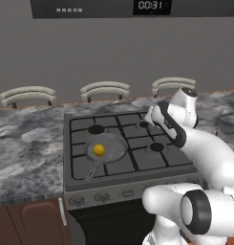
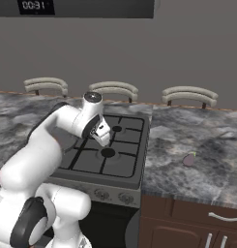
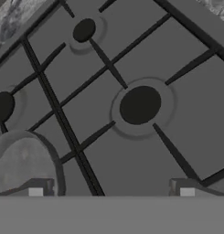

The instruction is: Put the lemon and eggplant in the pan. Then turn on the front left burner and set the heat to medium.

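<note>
The white arm's gripper (image 3: 111, 187) hovers over the right half of the grey stove (image 1: 137, 165) with its fingers (image 3: 35, 188) spread wide and holding nothing, one tip above the rim of the pan (image 1: 105, 150) and the other beside a dark burner (image 3: 140, 105). The lemon (image 1: 99, 150) sits inside the pan, which covers the front left of the stove. The eggplant (image 2: 188, 159) lies on the marbled counter (image 2: 197, 150), well right of the stove
</note>
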You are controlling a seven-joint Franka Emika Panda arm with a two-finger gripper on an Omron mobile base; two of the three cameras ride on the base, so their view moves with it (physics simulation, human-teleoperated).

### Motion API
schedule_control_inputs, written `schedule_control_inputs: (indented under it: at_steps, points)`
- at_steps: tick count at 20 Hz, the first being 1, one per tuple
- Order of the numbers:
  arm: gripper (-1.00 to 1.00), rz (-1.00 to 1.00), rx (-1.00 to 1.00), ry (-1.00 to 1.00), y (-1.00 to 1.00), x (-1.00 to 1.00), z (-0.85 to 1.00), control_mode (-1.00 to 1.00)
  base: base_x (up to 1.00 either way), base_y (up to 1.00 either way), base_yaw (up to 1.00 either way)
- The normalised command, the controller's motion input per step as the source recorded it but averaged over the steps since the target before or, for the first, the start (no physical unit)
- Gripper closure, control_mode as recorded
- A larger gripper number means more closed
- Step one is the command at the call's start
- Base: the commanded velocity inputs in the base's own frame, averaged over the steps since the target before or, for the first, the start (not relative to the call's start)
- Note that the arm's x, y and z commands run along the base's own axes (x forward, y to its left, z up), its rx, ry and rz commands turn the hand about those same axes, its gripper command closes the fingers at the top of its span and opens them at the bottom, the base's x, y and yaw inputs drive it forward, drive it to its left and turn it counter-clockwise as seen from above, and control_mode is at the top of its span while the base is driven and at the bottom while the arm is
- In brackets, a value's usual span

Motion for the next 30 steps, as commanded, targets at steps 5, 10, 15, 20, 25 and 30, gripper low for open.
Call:
schedule_control_inputs:
  at_steps: [5, 10, 15, 20, 25, 30]
  points:
    - [-1.00, -0.10, 0.06, 0.00, -0.72, 0.02, 0.00, -1.00, 0.00, 0.00, 0.00]
    - [-1.00, -0.10, 0.03, 0.00, -0.72, 0.01, 0.00, -1.00, 0.00, 0.00, 0.00]
    - [-1.00, -0.09, 0.00, 0.00, -0.69, 0.04, 0.00, -1.00, 0.00, 0.00, 0.00]
    - [-1.00, -0.04, 0.00, 0.02, -0.59, 0.15, 0.00, -1.00, 0.00, 0.00, 0.00]
    - [-1.00, 0.00, -0.01, 0.01, -0.49, 0.19, 0.00, -1.00, 0.00, 0.00, 0.00]
    - [-1.00, 0.00, -0.05, 0.11, -0.25, 0.30, 0.00, -1.00, 0.00, 0.00, 0.00]
